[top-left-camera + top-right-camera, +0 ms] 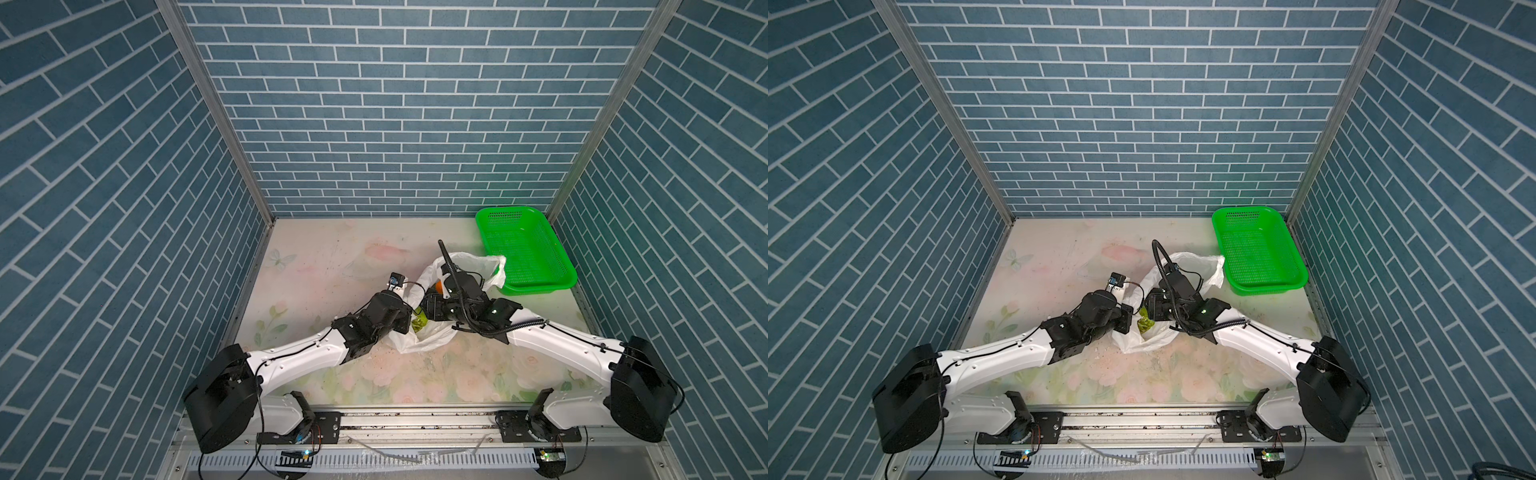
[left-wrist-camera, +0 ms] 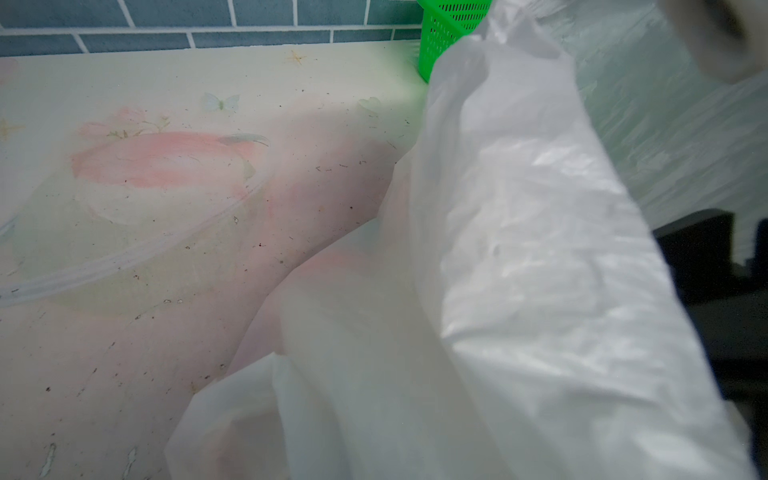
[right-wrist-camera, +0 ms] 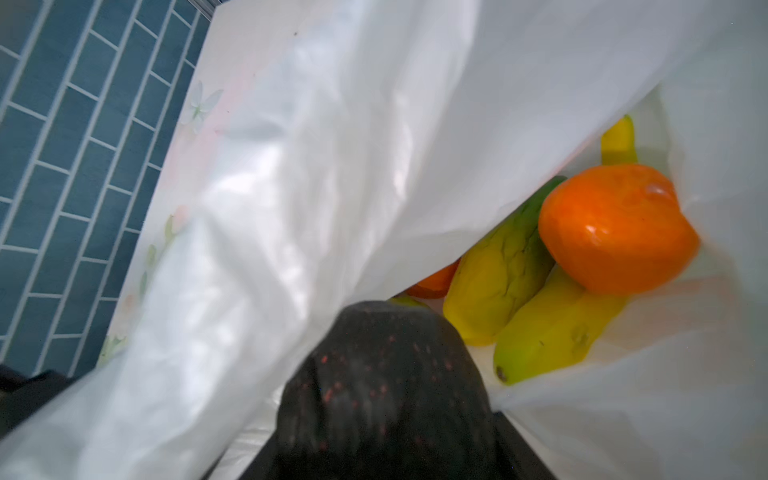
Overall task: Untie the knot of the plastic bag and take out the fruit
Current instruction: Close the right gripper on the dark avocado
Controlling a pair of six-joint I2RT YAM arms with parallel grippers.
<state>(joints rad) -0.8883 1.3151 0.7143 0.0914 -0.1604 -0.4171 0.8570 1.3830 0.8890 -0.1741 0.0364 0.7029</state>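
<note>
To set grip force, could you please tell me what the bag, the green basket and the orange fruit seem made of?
Plastic bag: thin translucent white film, crinkled, softly shiny; the table pattern shows through. Green basket: rigid moulded plastic, with perforated walls and a smooth rim. Orange fruit: likely glossy plastic or rubber, given sharp highlights; cannot tell which.

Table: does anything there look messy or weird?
Yes. Dark specks dot the table, like dirt. Thin white strips lie off it on the front frame, looking like torn scraps.
</note>
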